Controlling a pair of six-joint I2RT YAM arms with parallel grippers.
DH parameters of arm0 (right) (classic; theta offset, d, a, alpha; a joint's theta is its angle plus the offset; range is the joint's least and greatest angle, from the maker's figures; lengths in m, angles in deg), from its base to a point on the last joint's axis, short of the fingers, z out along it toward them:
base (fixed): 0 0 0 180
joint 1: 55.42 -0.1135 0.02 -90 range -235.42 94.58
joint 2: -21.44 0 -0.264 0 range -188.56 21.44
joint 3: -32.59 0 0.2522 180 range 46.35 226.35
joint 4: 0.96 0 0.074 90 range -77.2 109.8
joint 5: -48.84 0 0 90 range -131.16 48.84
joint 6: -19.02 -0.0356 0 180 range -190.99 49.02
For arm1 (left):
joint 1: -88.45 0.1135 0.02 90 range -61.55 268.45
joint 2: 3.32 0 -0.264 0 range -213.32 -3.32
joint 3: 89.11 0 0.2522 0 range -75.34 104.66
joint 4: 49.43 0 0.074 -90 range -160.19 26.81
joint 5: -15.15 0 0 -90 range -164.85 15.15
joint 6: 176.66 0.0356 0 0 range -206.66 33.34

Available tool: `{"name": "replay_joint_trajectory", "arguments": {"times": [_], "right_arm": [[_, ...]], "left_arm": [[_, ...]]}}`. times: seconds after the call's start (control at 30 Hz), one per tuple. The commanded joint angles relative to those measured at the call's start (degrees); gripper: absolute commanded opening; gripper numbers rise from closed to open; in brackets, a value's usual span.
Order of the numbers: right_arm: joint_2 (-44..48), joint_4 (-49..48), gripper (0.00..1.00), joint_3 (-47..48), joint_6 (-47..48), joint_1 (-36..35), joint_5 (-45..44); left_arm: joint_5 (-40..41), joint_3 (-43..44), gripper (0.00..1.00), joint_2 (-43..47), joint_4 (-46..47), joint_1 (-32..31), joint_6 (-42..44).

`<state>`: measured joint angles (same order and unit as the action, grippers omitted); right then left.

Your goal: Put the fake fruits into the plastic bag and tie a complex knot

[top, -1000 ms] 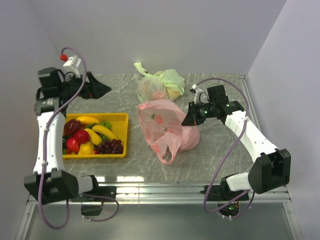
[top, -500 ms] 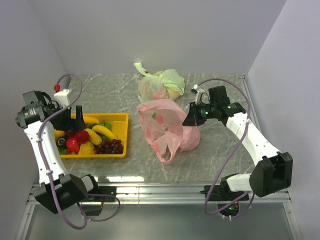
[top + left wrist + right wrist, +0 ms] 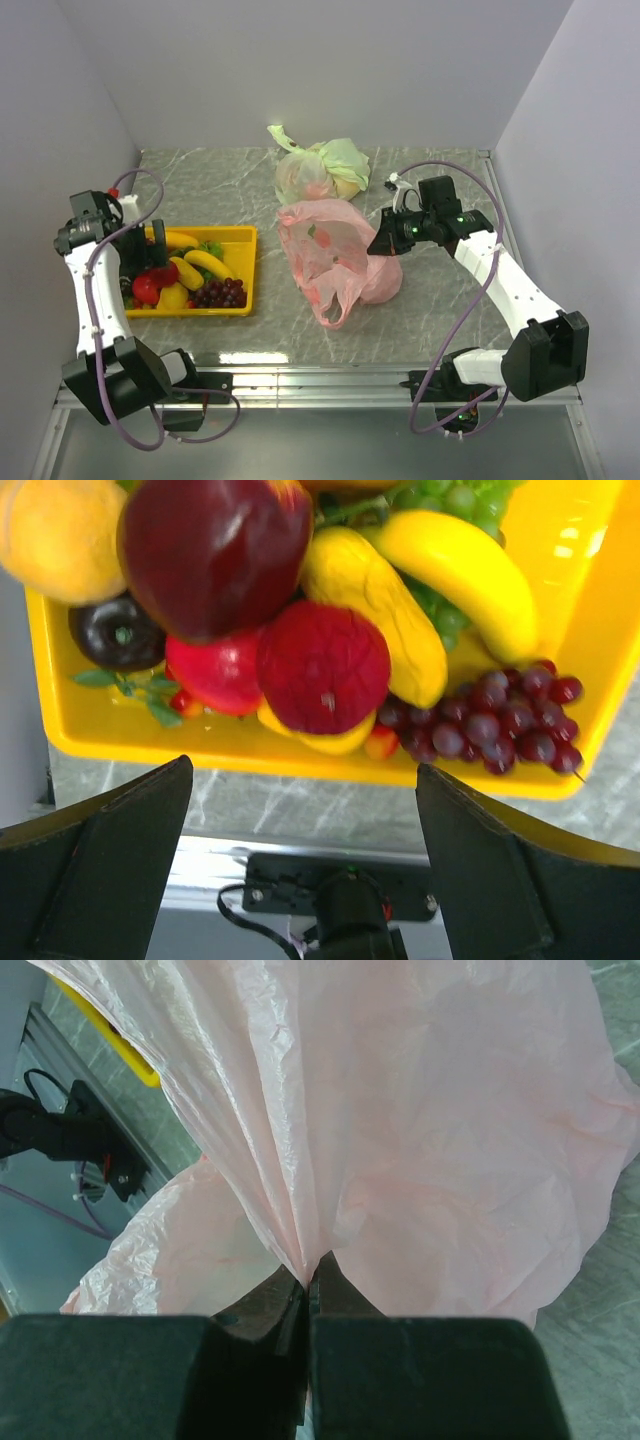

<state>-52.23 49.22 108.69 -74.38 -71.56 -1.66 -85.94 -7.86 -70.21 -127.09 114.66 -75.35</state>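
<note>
**While the right arm pinches the pink bag, the left hangs spread over the fruit tray**

Where the right gripper (image 3: 308, 1275) meets the plastic bag (image 3: 420, 1110), its two dark fingers are pressed together on a gathered fold of the thin pink film, which fans up and out from the pinch in fine creases. In the top view this grip sits on the bag's right side, and the bag stands slumped near the middle of the marbled table (image 3: 440, 310), its lower end trailing toward the near edge. A small red-and-green shape shows through the film; what it is cannot be told.

The left gripper (image 3: 305, 850) is spread wide, with one finger at each lower corner of its wrist view and nothing between them. It hangs above the near edge of the yellow tray (image 3: 130, 745), apart from the contents. The fake fruits (image 3: 185, 270) lie heaped in that tray, left of the bag and well apart from it:
- a dark red apple (image 3: 215, 550)
- a red textured strawberry (image 3: 322, 665) just below the apple
- a yellow banana (image 3: 460, 575)
- a purple grape bunch (image 3: 500, 725) in the tray's corner
- green grapes (image 3: 450, 500) at the top of the view

Behind the pink bag, near the back wall, lies a pale green-and-white knotted bag (image 3: 322, 165).
</note>
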Motion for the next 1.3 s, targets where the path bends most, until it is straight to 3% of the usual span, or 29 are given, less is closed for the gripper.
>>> {"name": "replay_joint_trajectory", "arguments": {"times": [0.0, 0.3, 0.53, 0.93, 1.27], "right_arm": [[1.9, -1.1, 0.0, -0.6, 0.1, -0.1, 0.0], [1.3, -0.7, 0.0, 0.3, -0.1, -0.1, 0.3], [1.2, 0.3, 0.0, 0.8, 0.8, 0.1, -0.2], [1.8, 1.1, 0.0, 0.3, 1.8, 0.1, -0.6], [1.4, 1.8, 0.0, 1.0, 2.4, 0.1, -1.1]], "left_arm": [[3.6, -1.6, 0.99, -1.7, 6.6, -2.7, -3.6], [7.0, -5.1, 0.98, -6.2, 13.5, -9.7, -8.1], [10.9, -5.9, 0.95, -9.7, 13.4, -10.0, -8.3], [9.3, -6.6, 0.87, -9.8, 11.3, -10.0, -5.2], [6.0, -4.1, 0.53, -8.5, 7.5, -10.0, -3.7]]}}
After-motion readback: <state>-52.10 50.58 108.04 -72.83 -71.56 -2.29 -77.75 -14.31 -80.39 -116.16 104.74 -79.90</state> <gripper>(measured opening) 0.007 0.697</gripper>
